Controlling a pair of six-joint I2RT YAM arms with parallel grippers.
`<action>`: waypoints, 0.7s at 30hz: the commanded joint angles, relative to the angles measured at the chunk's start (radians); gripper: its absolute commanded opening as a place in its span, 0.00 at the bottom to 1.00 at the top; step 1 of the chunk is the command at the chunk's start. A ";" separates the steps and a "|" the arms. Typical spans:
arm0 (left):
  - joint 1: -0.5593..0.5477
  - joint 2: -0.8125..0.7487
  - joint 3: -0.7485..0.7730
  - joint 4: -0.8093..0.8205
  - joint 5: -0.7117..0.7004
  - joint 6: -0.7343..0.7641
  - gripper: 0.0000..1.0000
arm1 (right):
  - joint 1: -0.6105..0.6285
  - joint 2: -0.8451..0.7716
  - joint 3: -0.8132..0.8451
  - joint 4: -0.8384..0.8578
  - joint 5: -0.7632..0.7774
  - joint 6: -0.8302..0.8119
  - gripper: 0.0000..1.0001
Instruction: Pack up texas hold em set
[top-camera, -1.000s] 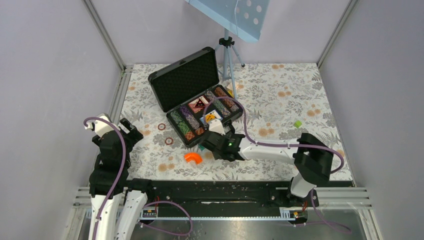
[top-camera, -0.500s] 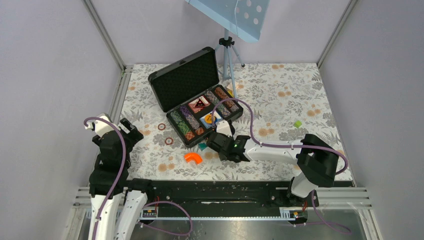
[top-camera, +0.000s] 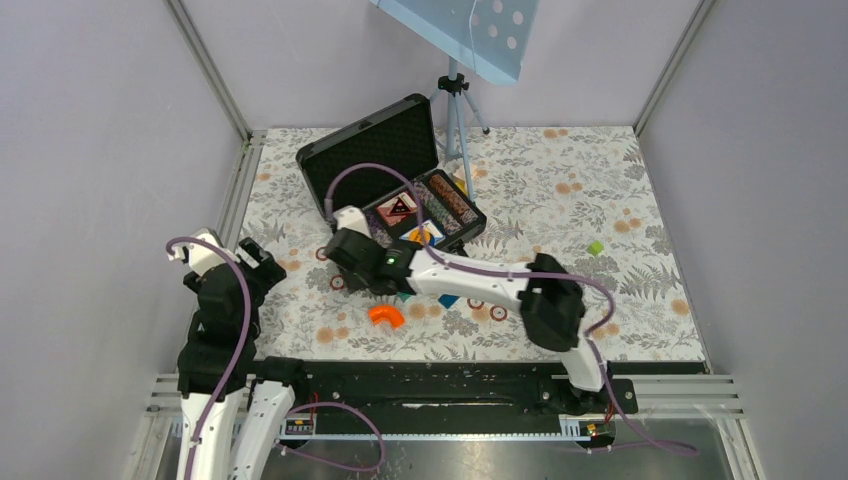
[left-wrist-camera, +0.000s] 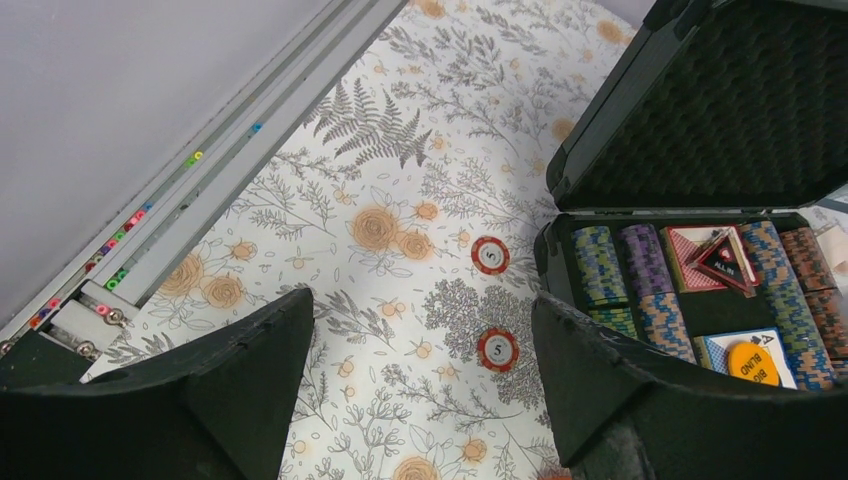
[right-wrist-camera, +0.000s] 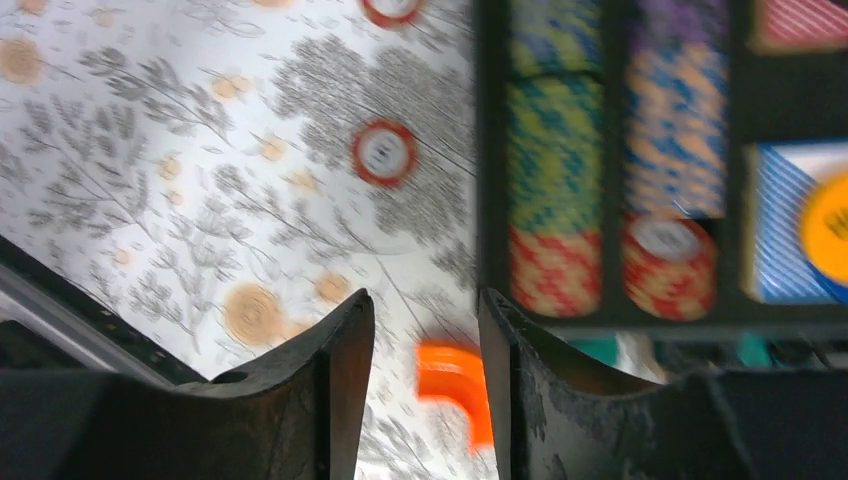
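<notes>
Texas hold em set sat open at two o'clock of the right claw in the overhead view, at the far middle of the worktop. That claw hung low, its fingers a little apart with nothing between them. The left claw hung wide apart and empty at the near left.

Four loose chips lay flat on the worktop outside the case. One was at eleven o'clock of the right claw in its wrist view, and the orange curved piece sat at six. A flat chip would likely slide away under the fingers rather than lift, and a drift toward three o'clock could knock the case's wall.

Inside the base stood chip rows, a red deck and a blue deck carrying an orange disc. The foam-lined lid stood raised.
</notes>
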 joint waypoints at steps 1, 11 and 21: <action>-0.010 -0.050 -0.007 0.049 -0.009 0.027 0.80 | 0.013 0.193 0.237 -0.058 -0.107 -0.104 0.50; -0.024 -0.069 -0.019 0.062 0.006 0.042 0.82 | 0.007 0.557 0.746 -0.209 -0.167 -0.230 0.58; -0.034 -0.076 -0.025 0.068 0.024 0.064 0.85 | -0.030 0.627 0.785 -0.213 -0.114 -0.230 0.63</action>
